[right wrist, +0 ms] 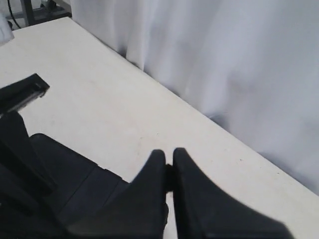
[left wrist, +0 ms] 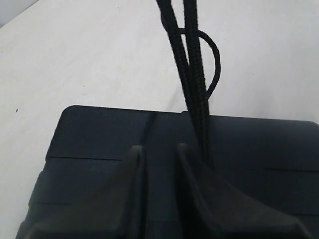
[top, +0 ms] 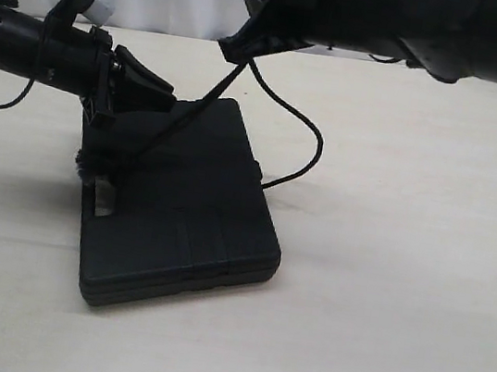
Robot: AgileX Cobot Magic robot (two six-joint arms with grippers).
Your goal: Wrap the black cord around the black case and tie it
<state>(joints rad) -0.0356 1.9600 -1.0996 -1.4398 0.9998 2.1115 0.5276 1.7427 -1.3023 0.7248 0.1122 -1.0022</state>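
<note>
**Right gripper** [top: 235, 46]: You had the fingers pressed together, clamped on the black cord [top: 183, 120]. It was held up in the air above the far end of the case.

**Left gripper** [left wrist: 159, 148]: You had the jaws standing part-way apart. The case lid showed through the gap and nothing was seen between them. It sat low at the far left corner of the case.

**Black cord, taut run:** It stretched straight from the right gripper's tips down to the lid near the left gripper. In the left wrist view two braided strands [left wrist: 192, 74] ran side by side, just beside one finger. You could not tell whether they touched it.

**Black cord, slack loop** [top: 318, 145]: It bowed out from the right gripper and came down just beside the case's right edge.

**Black case** [top: 189, 205]: It lay left of centre with the ribbed lid up and the handle slot [top: 102, 194] at its left edge.

**Table** [top: 383, 290]: It was pale and carried the case.

**White curtain** [right wrist: 224, 64]: It hung behind the table's far edge.
</note>
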